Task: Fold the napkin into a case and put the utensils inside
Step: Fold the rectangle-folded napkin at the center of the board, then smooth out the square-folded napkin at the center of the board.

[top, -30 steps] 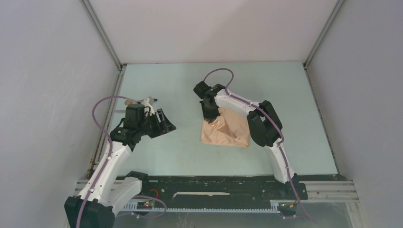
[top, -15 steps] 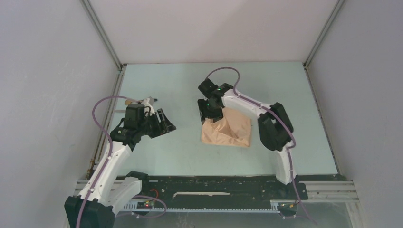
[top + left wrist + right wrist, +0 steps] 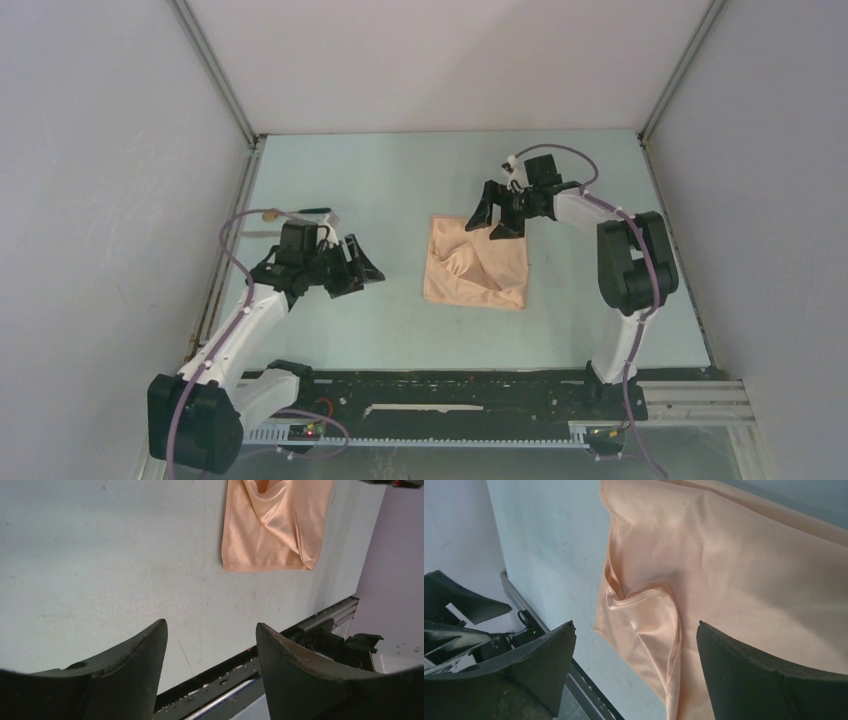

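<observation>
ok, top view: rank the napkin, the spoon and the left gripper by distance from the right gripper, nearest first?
1. napkin: centre, right beside the right gripper, on its near side.
2. left gripper: further left, beyond the napkin's left edge.
3. spoon: farthest, at the far left.

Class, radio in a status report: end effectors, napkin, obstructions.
Left end effector open, empty, left of napkin. Right end effector open, empty, over napkin's far edge. Napkin rumpled, partly folded, ungripped. Nothing lying on it.
</observation>
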You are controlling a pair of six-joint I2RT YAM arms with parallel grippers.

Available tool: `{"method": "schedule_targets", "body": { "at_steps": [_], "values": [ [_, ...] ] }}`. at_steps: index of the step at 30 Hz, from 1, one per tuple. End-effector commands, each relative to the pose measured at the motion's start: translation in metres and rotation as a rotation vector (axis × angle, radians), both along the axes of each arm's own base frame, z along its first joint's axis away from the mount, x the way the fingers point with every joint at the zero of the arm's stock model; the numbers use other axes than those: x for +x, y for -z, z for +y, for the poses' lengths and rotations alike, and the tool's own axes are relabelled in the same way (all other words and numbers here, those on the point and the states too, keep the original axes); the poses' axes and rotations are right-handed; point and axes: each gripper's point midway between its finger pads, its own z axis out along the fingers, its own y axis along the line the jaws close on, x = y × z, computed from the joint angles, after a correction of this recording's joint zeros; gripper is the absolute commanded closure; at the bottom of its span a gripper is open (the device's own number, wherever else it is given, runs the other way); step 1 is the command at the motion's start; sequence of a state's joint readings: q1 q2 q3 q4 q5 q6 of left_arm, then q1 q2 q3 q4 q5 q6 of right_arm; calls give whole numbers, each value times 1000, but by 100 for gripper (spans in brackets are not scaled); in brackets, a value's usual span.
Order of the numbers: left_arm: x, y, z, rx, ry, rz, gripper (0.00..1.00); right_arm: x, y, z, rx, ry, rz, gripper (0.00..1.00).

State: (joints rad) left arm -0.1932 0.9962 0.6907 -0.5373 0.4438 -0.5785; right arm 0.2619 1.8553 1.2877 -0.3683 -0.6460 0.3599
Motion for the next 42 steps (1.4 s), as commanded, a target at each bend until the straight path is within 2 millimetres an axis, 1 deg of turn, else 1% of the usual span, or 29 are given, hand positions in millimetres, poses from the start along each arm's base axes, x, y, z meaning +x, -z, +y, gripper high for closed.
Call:
{"method": "schedule_targets", "body": {
  "at_steps": [1,4,9,12,15,19,22,28,31,33,37,38,39,40,42],
  "values": [
    [-1,-3,-21,-101,36,17,29,2,1,19,194,-144,-18,3],
    [0,-1,-25,-105,34,25,29,4,16,21,194,-155,4,3],
    [5,-3,-28,-103,36,26,29,3,31,29,216,-173,52,4],
    [6,-3,-29,-101,40,27,29,3,30,33,208,-184,56,4],
    [6,-2,-30,-100,44,31,29,1,34,37,207,-190,74,5],
    [5,-4,-30,-102,47,24,29,-5,35,46,200,-216,86,5],
    [5,-5,-30,-104,52,21,29,-8,36,48,197,-228,98,6],
    [3,-7,-30,-105,55,15,29,-19,30,59,215,-266,109,7],
    [3,-8,-30,-105,58,11,29,-32,23,69,215,-297,117,8],
    [3,-9,-30,-103,59,9,29,-47,16,79,213,-318,118,8],
    [4,-7,-29,-96,57,8,29,-87,-9,107,214,-368,93,8],
    [4,-8,-29,-95,56,7,29,-100,-14,113,226,-373,94,8],
    [4,-7,-28,-93,55,9,28,-117,-24,123,236,-396,89,8],
    [4,-6,-28,-92,56,11,29,-128,-32,128,234,-409,68,8],
    [4,-5,-28,-88,53,12,28,-143,-45,131,234,-406,38,7]
  ]
}}
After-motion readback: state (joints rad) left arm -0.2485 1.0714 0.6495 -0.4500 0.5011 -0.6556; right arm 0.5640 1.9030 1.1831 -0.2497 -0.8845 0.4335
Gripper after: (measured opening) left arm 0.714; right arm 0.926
